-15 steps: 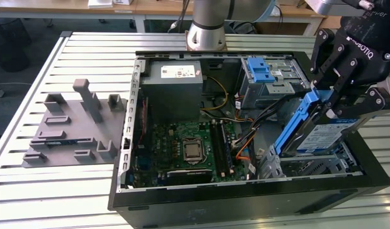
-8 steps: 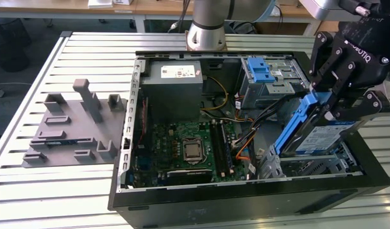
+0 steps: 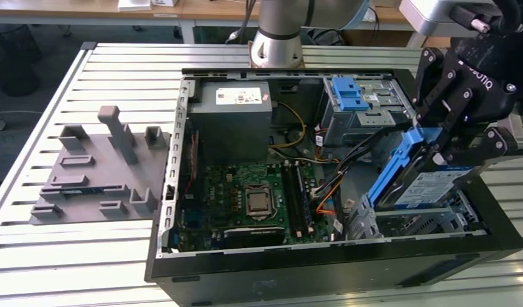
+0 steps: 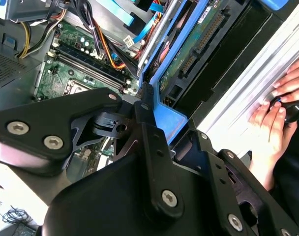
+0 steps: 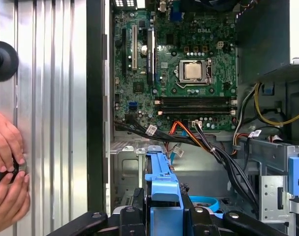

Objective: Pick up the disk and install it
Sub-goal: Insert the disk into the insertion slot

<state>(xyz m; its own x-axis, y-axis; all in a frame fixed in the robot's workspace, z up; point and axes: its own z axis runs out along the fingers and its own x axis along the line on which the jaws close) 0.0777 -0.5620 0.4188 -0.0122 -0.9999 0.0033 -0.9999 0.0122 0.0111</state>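
The disk (image 3: 429,186), a silver drive with a white-and-blue label and blue side rails, hangs tilted on edge over the drive cage (image 3: 415,222) at the exterior view's right end of the open computer case (image 3: 329,259). My black gripper (image 3: 439,142) is shut on the disk's upper end. In the second wrist view the disk (image 4: 193,48) shows its green circuit side, and the gripper (image 4: 154,118) clamps its blue rail. In the first wrist view the disk's blue rail (image 5: 159,179) points into the case from the gripper (image 5: 162,216).
Inside the case lie the motherboard (image 3: 253,192), a grey power supply box (image 3: 235,102), a blue ridged clip (image 3: 351,96) and loose cables (image 3: 329,185). A grey fixture block (image 3: 99,173) sits on the slatted table. A person's hands (image 5: 4,167) rest beside the case.
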